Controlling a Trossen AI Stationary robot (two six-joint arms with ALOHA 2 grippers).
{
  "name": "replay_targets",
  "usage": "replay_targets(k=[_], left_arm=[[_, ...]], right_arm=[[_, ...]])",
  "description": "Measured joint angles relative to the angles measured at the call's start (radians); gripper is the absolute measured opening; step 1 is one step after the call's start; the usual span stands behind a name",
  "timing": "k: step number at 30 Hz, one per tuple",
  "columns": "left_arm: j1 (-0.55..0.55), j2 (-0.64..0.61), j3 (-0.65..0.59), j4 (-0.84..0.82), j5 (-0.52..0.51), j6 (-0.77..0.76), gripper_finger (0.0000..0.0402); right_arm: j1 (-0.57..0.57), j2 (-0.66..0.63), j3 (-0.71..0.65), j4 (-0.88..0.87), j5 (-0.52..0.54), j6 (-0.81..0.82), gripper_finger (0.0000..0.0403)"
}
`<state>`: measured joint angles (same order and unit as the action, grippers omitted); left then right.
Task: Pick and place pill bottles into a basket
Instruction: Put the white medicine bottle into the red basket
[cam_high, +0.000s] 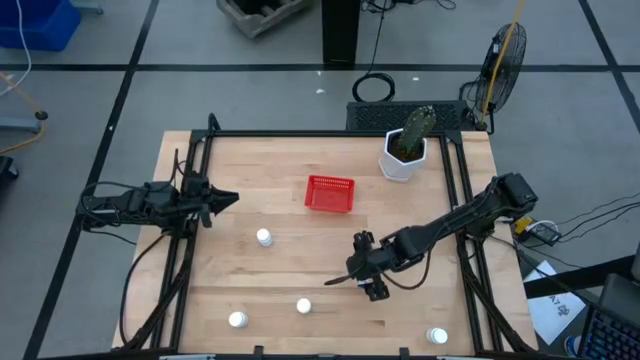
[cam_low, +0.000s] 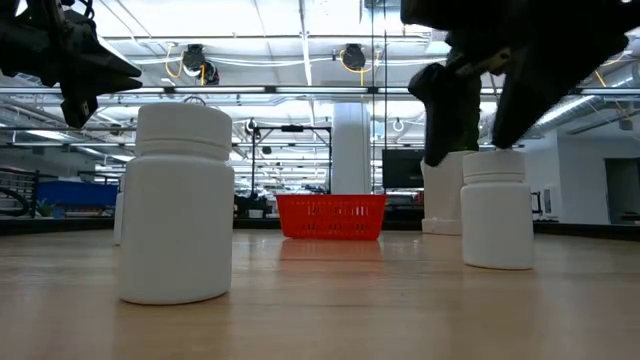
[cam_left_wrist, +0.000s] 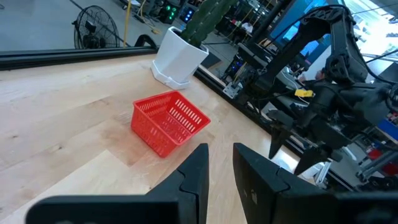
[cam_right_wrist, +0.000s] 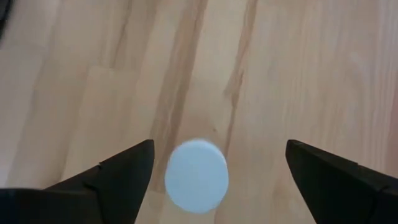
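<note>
The red basket (cam_high: 329, 193) stands at the table's middle, toward the far side; it also shows in the low view (cam_low: 330, 216) and in the left wrist view (cam_left_wrist: 168, 121). Several white pill bottles stand upright on their bases (cam_high: 264, 237) (cam_high: 304, 306) (cam_high: 237, 320) (cam_high: 437, 336). My right gripper (cam_high: 372, 284) is open and points down over another bottle (cam_low: 497, 210), whose round cap (cam_right_wrist: 196, 175) lies between the fingers, nearer one of them. The fingertips hang about level with the cap's top, touching nothing. My left gripper (cam_high: 228, 199) waits at the table's left, empty, its fingers a narrow gap apart.
A white planter with a cactus (cam_high: 405, 150) stands at the far right corner, beyond the basket. One bottle (cam_low: 180, 205) stands close to the low camera. Black frame rails (cam_high: 470, 260) run along the table's left and right sides. Bare wood lies between the bottles and the basket.
</note>
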<state>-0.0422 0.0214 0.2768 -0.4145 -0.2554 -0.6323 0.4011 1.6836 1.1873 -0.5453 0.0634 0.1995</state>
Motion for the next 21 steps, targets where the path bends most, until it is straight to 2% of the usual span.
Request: replay_targets(k=[13,21], left_arm=[[0.0,0.0,0.0,0.0,0.0,0.0,0.0077],[0.0,0.0,0.0,0.0,0.0,0.0,0.0077]], right_arm=[[0.0,-0.005,-0.037,0.02,-0.013,0.05,0.0319],[0.0,-0.006,-0.037,0.023,-0.015,0.075,0.0285]])
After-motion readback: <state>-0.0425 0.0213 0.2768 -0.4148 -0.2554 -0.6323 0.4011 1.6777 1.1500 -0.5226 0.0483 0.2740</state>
